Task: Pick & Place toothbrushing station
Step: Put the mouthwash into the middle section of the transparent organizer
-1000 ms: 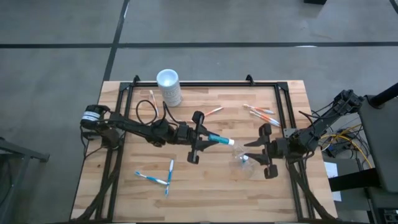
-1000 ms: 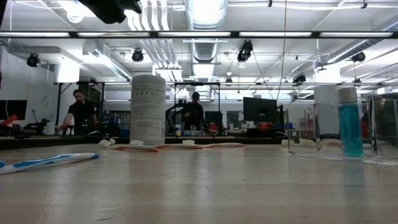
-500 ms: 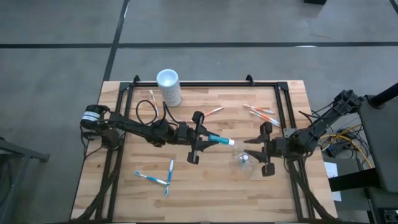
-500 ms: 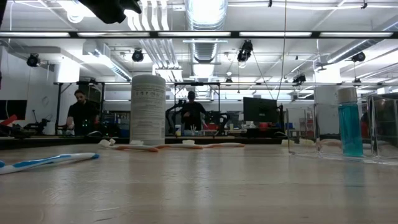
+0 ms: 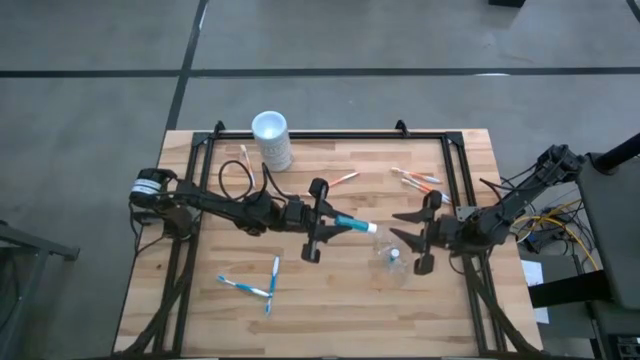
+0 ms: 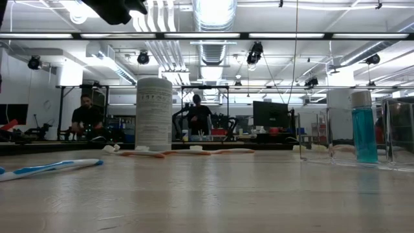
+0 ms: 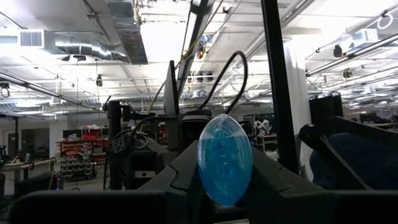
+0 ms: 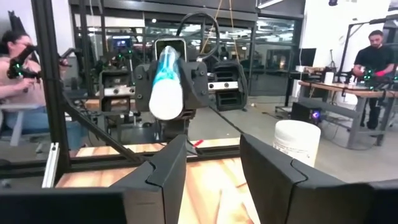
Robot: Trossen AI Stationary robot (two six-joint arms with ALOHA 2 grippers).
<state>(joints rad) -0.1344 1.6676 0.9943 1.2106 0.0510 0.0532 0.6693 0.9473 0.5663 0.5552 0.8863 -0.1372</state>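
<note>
A blue tube with white cap (image 5: 353, 224) is held in the left gripper (image 5: 322, 222); the right gripper (image 5: 418, 238) is open above the table, where the small clear plastic cup (image 5: 393, 258) stands. A tall opaque white cup (image 5: 272, 140) is seen far left.

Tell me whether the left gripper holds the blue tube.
Yes: the left gripper is shut on the blue tube, whose white cap points toward the right gripper.

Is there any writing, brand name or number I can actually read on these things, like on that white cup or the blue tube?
Nothing here can be read.
White cup: faint lines of print near its top rim, too small and blurred to read.
Blue tube held in the left end effector: no legible label.
Toothbrushes on the table: no visible lettering.
Clear cup on the table: no visible print.
</note>
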